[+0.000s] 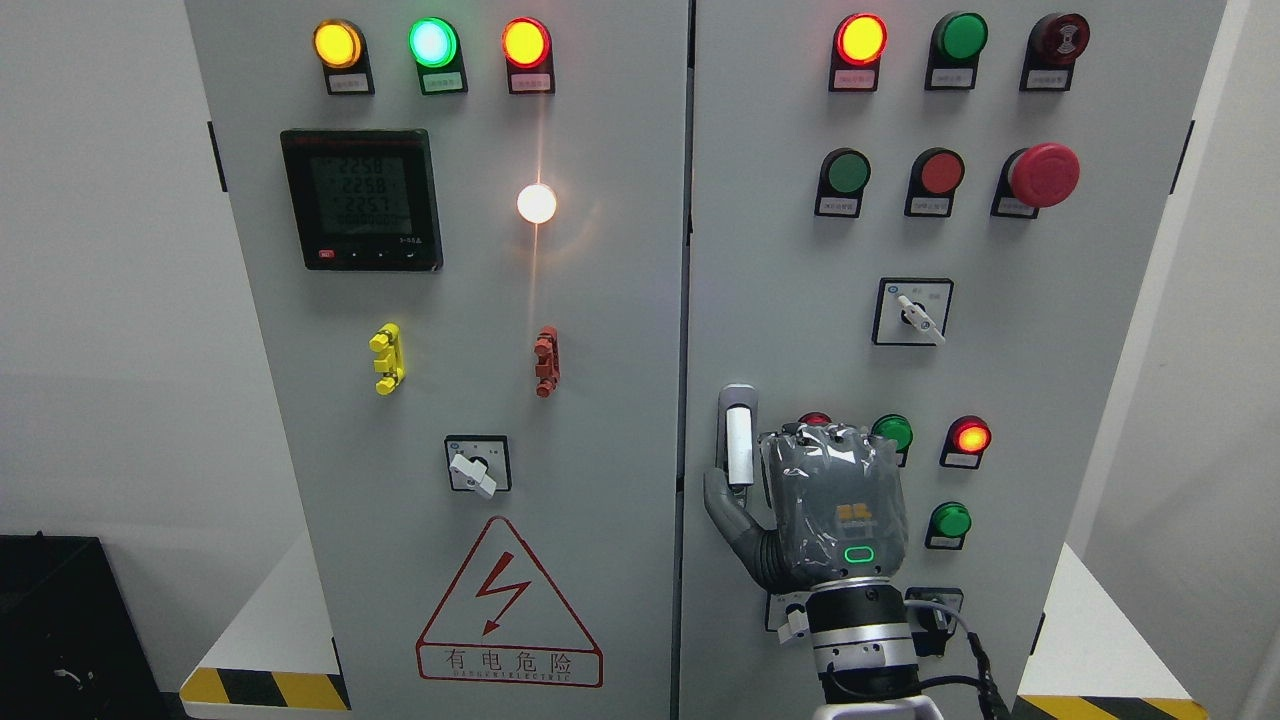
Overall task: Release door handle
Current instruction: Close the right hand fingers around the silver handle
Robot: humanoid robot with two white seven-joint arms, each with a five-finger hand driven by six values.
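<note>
— My right hand is up against the right door; thumb hooked under the handle, the other fingers curled just beside it. Whether it's truly gripped, I can't tell.

— Next?

— I'd judge: uncurl, slip the thumb free, draw straight back.

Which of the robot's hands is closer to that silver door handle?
The right. The right hand is at the door handle, thumb beside its lower end. The left hand is out of view.
</note>
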